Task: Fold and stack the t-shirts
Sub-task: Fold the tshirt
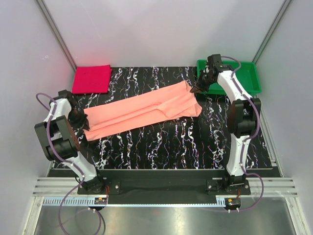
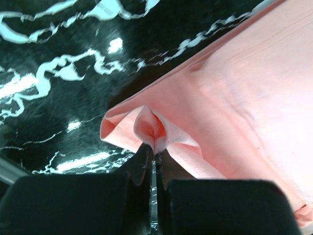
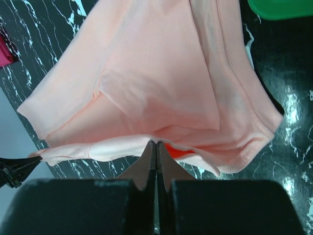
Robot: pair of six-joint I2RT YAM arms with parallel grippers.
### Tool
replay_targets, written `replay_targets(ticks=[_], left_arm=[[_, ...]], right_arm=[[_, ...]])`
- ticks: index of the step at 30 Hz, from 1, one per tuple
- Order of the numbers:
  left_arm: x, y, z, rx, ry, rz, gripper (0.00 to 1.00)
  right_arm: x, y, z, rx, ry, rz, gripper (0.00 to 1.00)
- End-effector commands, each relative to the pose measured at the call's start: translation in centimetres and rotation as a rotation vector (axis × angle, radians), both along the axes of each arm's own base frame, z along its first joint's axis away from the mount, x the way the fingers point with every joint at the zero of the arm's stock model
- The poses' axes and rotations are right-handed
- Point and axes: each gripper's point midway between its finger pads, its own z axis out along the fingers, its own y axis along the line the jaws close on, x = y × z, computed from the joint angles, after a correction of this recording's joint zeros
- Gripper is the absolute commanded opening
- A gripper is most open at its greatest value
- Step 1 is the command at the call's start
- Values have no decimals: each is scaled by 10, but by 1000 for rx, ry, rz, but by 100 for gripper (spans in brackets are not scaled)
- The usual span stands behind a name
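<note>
Peach shirt [image 1: 142, 110]: folded lengthwise into a long band, it runs from lower left to upper right across the middle of the top view, on the black marbled table [image 1: 171, 147].
Left gripper [image 2: 152, 152]: jaws pressed together on a small pucker of peach cloth at the band's left end — the pinch sits at bottom centre of the left wrist view.
Right gripper [image 3: 156, 148]: jaws clamped on the edge of the same shirt at its upper-right end, with layers of cloth fanning out above the fingers.
Magenta shirt [image 1: 91, 79]: a flat folded rectangle at the table's upper left, apart from the peach one.
Green tray [image 1: 252, 78]: at the table's upper right corner, just behind the right gripper.
</note>
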Motion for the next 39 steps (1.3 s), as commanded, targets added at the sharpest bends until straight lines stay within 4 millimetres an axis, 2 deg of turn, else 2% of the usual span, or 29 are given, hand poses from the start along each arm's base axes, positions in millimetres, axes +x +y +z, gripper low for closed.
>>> replay_targets(ticks=[1,3,4,7,25,28,30,39], left_arm=[[19,11,6,27,-29,-10,0],[20,11,-1,16,-6,-9,0],[20,11,-2,12,-4,-12,0],[23,12,-7,11,6,-15,0],[42,15,-23,-20,10,-38,0],[43,16,-24,-19,10,-46,6],[45,15,-23,-17,-5,-51,6],[42,14,-28,-20,0,-48,4]], right_arm=[[20,3,1,6,-36,23,0],[28,6,3,19,-42,31,0],[30,6,-4,22,-25,29,0],[35,8,-7,28,-27,26,0],[48,5,-41,-6,15,25,0],[49,5,-46,-5,22,28,0],[50,7,-47,1,23,31,0],[63,20,-24,66,-26,25,0]])
